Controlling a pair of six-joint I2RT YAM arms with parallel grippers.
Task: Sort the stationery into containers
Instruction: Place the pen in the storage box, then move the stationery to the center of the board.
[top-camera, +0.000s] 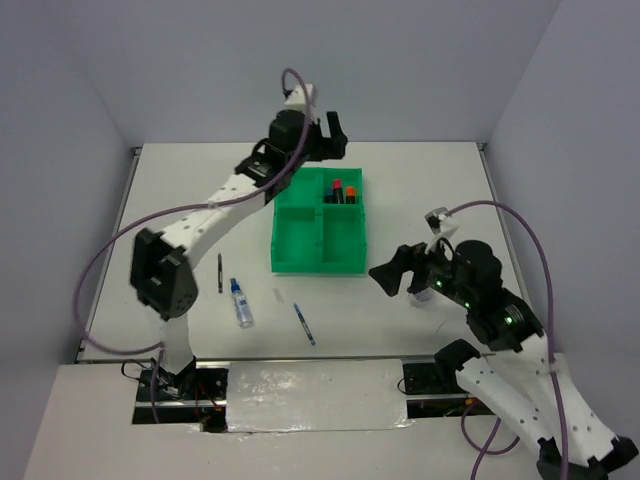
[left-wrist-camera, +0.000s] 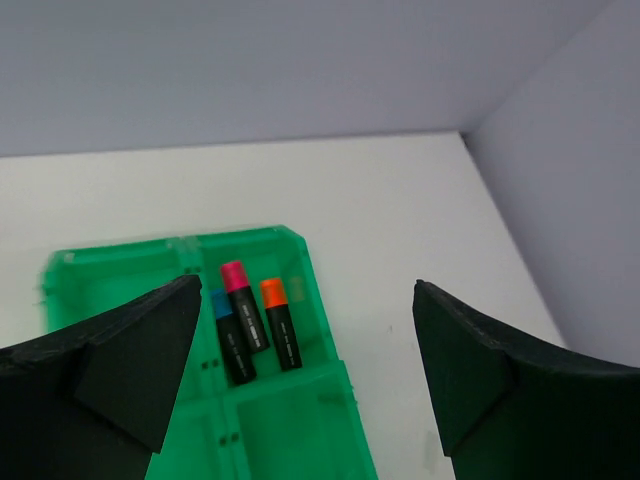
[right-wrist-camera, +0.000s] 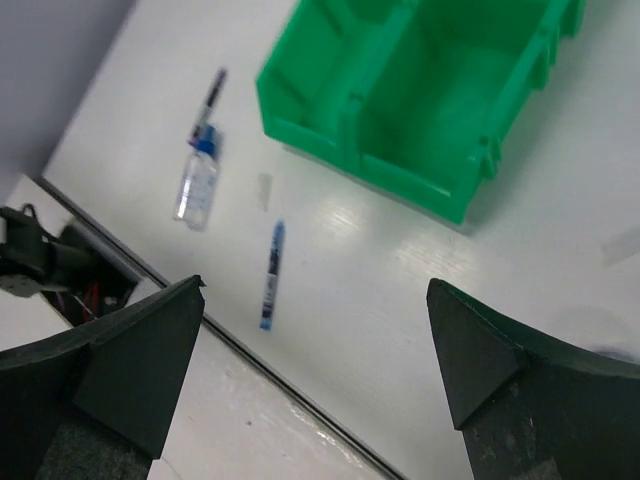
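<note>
Evidently the marker drop-off looks complete. The left gripper (left-wrist-camera: 305, 288) hangs wide open and empty above the far right compartment of the bright green four-compartment plastic tray (top-camera: 276, 240), where three black markers with blue, pink and orange caps (left-wrist-camera: 246, 322) lie side by side. The right gripper (right-wrist-camera: 316, 288), also open and empty, hovers right of the tray. On the table lie a thin blue pen (right-wrist-camera: 271, 272), a small clear blue-capped bottle (right-wrist-camera: 197, 183), a thin black pen (top-camera: 219, 272) and a pale scrap (right-wrist-camera: 264, 190), possibly stationery. Next, one arm should descend on a loose item, jaws across its barrel.
</note>
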